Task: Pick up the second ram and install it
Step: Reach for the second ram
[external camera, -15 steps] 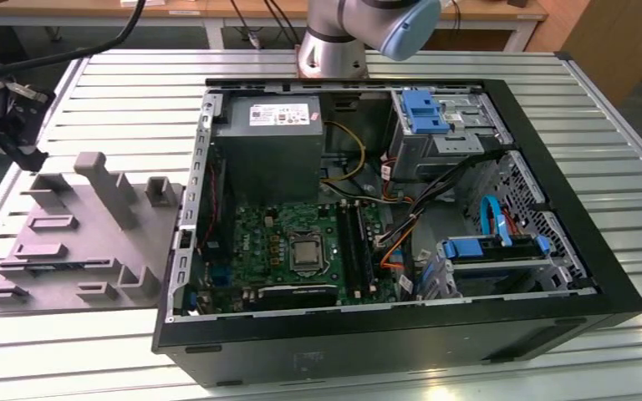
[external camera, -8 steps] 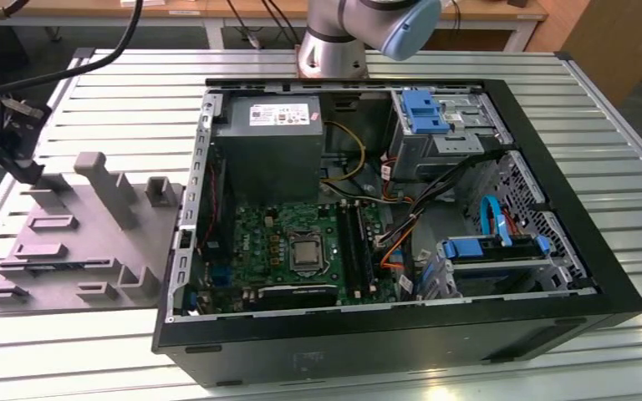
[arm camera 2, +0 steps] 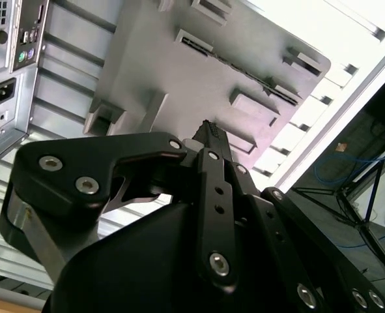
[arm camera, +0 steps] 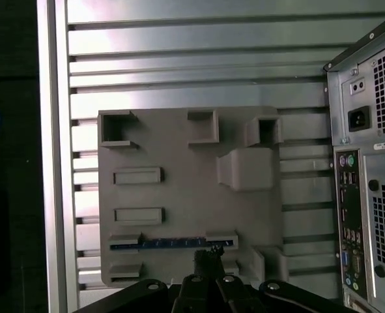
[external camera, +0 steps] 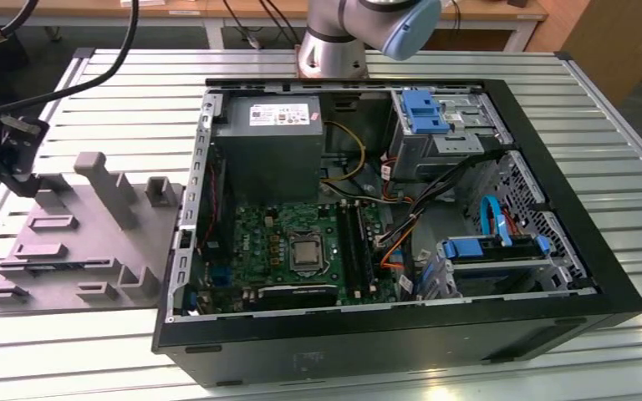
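Hovering over the grey fixture (arm camera: 179,182) on the slatted metal worktop (external camera: 588,100), the gripper (arm camera: 208,255) has its fingers drawn together with nothing between them. In the first wrist view its tips sit just above the second ram (arm camera: 169,244), a thin blue strip lying on edge in a slot of the fixture. The open computer case (external camera: 410,334) stands beside the fixture, toward the exterior view's right.
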Motion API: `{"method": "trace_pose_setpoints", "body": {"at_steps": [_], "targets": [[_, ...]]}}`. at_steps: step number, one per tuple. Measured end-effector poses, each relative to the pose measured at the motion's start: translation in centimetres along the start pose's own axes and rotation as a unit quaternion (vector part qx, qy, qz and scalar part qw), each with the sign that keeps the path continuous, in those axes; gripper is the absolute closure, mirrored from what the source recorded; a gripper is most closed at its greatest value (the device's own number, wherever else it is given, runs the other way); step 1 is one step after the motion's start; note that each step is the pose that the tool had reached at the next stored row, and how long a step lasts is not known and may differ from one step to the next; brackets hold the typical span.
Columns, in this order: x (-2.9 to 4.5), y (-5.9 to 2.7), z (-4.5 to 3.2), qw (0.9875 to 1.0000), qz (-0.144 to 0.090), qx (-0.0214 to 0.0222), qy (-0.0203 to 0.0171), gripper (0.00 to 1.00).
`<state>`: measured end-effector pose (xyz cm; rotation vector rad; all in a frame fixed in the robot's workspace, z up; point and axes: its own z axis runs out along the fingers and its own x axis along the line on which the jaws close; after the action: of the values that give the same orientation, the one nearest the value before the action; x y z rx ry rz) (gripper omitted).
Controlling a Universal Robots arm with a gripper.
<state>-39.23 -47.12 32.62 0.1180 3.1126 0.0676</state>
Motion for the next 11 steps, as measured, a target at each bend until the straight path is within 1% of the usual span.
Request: {"method": "trace_pose_setpoints", "body": {"at_steps": [5, 11], "targets": [[0.24, -0.39, 0.47, 1.0000, 0.000, 0.0000, 0.0000, 0.89], [0.43, -0.64, 0.95, 1.0000, 0.000, 0.0000, 0.0001, 0.89]]}}
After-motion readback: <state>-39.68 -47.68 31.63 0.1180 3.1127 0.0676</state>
